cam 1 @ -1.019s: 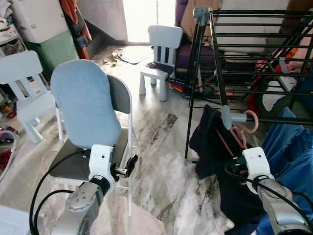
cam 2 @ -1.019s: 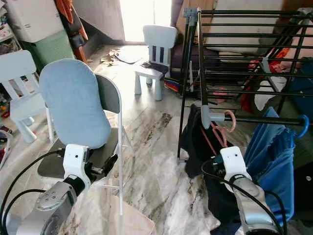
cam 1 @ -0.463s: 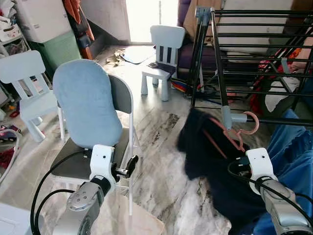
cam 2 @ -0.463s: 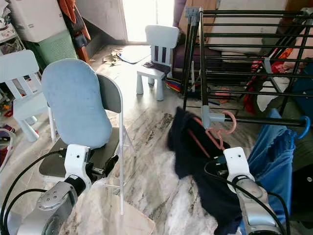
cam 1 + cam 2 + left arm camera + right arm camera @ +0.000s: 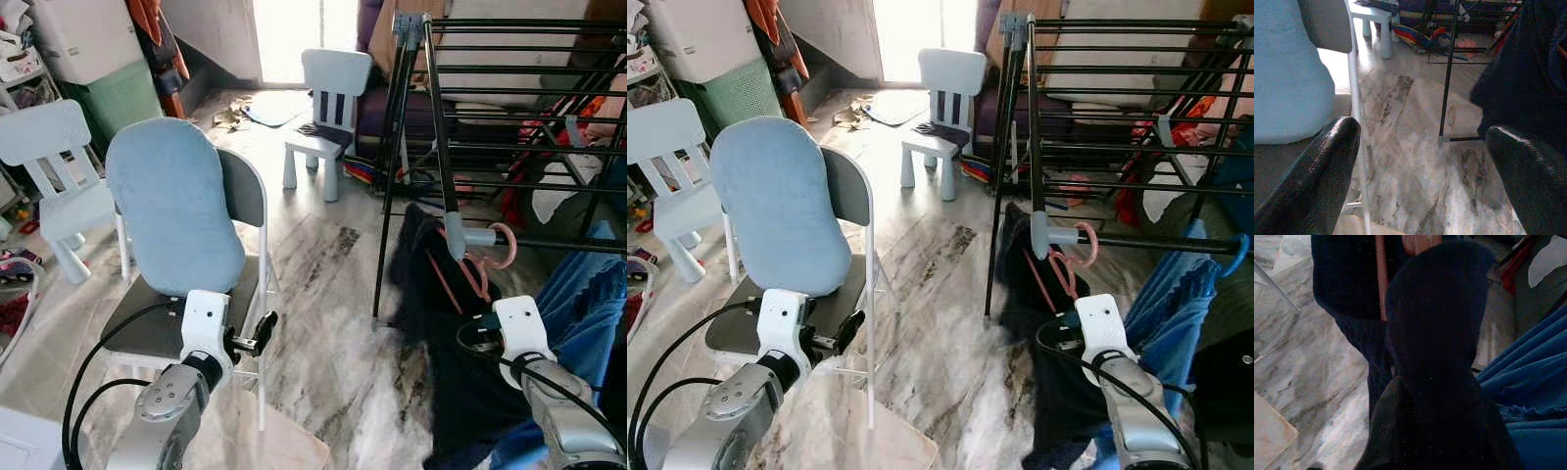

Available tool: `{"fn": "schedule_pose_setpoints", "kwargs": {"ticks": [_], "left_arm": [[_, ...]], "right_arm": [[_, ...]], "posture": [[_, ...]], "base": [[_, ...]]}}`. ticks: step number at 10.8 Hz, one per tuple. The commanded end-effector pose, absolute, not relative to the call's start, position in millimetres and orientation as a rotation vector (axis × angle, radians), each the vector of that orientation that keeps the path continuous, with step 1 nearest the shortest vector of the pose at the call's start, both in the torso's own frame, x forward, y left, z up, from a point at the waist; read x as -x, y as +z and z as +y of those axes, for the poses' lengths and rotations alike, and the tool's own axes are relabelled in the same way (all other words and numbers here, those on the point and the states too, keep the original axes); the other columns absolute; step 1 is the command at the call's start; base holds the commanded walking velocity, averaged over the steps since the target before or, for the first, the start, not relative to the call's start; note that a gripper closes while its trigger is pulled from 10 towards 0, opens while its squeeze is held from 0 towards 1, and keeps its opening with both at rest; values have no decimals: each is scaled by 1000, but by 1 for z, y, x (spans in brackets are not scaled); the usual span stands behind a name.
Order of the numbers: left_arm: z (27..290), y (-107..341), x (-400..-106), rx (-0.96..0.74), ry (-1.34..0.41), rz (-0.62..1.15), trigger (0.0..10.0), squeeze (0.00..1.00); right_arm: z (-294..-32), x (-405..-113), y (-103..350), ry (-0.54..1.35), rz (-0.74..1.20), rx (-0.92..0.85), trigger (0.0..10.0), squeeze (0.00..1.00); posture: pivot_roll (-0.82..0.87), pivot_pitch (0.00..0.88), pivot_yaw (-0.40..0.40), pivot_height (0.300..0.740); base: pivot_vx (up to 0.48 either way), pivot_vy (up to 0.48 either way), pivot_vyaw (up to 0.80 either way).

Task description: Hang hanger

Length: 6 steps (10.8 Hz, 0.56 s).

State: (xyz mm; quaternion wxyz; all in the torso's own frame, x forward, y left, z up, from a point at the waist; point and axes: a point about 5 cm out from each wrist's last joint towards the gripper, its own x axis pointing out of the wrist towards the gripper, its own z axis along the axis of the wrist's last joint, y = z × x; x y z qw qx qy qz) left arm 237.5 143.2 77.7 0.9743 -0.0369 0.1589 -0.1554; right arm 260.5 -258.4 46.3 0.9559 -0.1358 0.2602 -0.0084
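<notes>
The pink hanger, carrying a dark garment, is hooking the drying rack rail. The right gripper is beneath; grip unreadable. Seat the hook fully before letting go. The left gripper is gaping empty.

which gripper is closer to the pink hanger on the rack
Right. The right gripper sits just below the pink hanger, against the dark garment; the left gripper is across the floor beside the chair.
</notes>
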Motion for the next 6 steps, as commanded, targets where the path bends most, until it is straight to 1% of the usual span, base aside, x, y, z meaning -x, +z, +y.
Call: {"fn": "schedule_pose_setpoints", "kwargs": {"ticks": [1, 3, 6], "left_arm": [[142, 77, -240, 60, -316, 325, 10000, 0], [142, 78, -239, 65, -316, 318, 10000, 0], [141, 80, -241, 71, -322, 303, 10000, 0]], "right_arm": [[-257, -263, 52, -18, 491, 270, 0, 0], [-258, -266, 61, -46, 430, 290, 0, 0], [-250, -264, 83, -90, 305, 272, 0, 0]], "posture": [[-223, 0, 48, 740], [-223, 0, 48, 740], [-232, 0, 55, 740]], "base": [[0, 0, 0], [0, 0, 0], [0, 0, 0]]}}
